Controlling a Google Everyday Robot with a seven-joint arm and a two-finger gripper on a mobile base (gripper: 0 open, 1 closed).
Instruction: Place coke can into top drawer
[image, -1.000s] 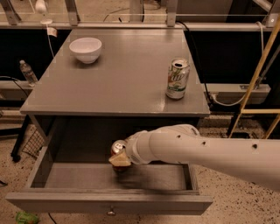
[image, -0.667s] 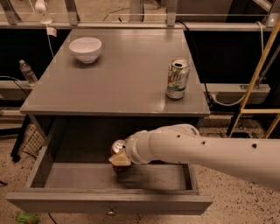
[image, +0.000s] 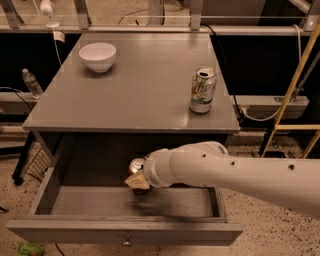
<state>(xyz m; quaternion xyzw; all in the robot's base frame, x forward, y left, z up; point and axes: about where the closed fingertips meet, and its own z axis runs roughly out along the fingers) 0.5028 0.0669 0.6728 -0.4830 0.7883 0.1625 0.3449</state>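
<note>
In the lower middle of the frame, the small red aluminium coke can (image: 136, 166) with its silver top is sitting inside the wide, shallow grey top drawer (image: 125, 232), which is standing pulled out toward the bottom edge with its flat front panel and small round metal knob (image: 127, 243) facing the viewer. The two-finger gripper (image: 138, 181), at the end of the smooth white plastic-shelled arm (image: 240, 172) reaching in from the right, is opening around the can's side, a tan pad lying across the red wall just below the rim; whether the can's base is touching the drawer floor is hidden. The can is probably behaving as a light, thin-walled thing: stiff enough across its round body for a moderate squeeze, yet easy to dent, and slick on its painted metal skin, so a hold around the middle of the cylinder is looking safest. In the upper part of the frame, the matte grey flat tabletop (image: 135, 90) is carrying a glossy white round bowl (image: 98, 56) at upper left and an opened white-and-green soda can (image: 202, 90) at right, both well apart from the drawer.
</note>
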